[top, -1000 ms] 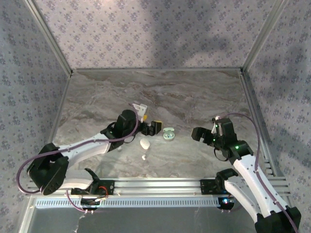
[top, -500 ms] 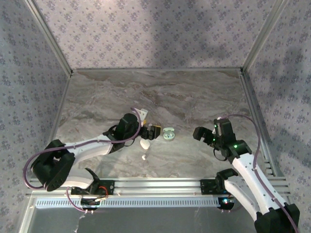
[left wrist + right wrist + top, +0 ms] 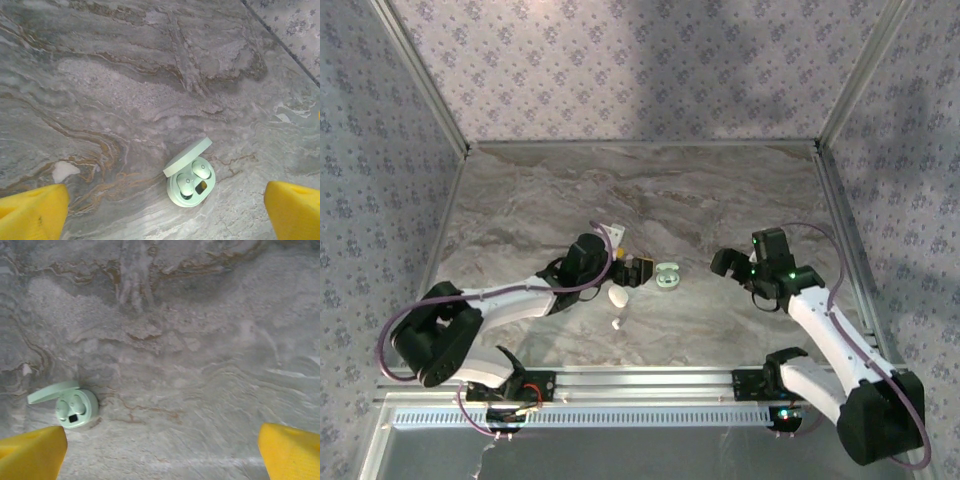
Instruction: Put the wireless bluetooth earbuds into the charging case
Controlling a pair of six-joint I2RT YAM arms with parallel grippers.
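Pale green oval plastic charging case lies open for loading. The left tool at its 9 o'clock and right tool at 3 stand spread.

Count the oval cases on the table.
2: the pale green case, lid open, at mid-table; the white case just nearer and left of it. Others may be hidden.

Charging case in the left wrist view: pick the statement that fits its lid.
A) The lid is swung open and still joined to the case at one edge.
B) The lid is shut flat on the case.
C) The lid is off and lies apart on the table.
A: the pale green charging case has its lid tipped up along one edge, so the inside of the case shows.
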